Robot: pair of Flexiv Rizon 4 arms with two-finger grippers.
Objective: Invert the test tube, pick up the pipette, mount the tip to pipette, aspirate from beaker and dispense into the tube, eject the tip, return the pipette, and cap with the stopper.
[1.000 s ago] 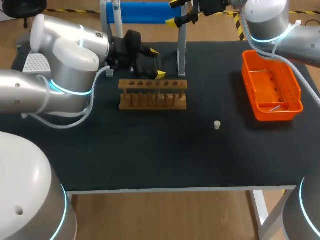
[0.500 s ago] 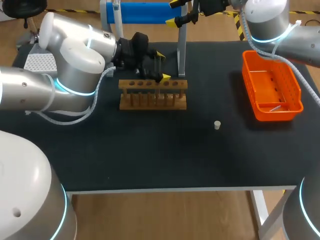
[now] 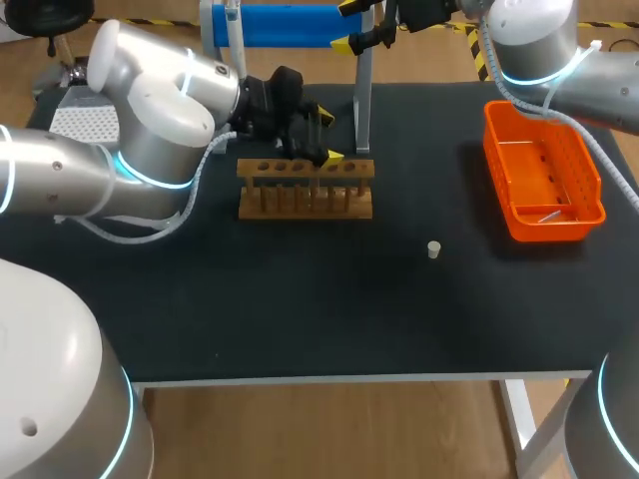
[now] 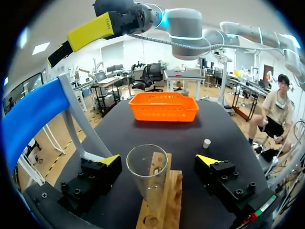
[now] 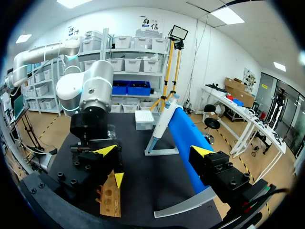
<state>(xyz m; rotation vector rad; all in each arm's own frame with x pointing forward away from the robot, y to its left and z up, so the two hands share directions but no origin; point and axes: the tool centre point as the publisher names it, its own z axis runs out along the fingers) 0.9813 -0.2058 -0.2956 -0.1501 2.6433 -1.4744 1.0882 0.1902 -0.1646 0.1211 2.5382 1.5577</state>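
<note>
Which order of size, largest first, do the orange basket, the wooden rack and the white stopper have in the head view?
1. orange basket, the largest.
2. wooden rack, somewhat smaller.
3. white stopper, by far the smallest.

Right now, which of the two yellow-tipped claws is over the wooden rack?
The left gripper: its open fingers flank a glass tube at the wooden rack. The right gripper hangs by the blue stand.

Rack (image 3: 306, 187) of bare pale wood, matt; test tube (image 4: 147, 171) clear and glossy, like glass; table (image 3: 300, 299) top matt black, faintly textured; basket (image 3: 554, 228), at the table's two o'clock, smooth orange perforated plastic; stopper (image 3: 434, 249) dull off-white.
</note>
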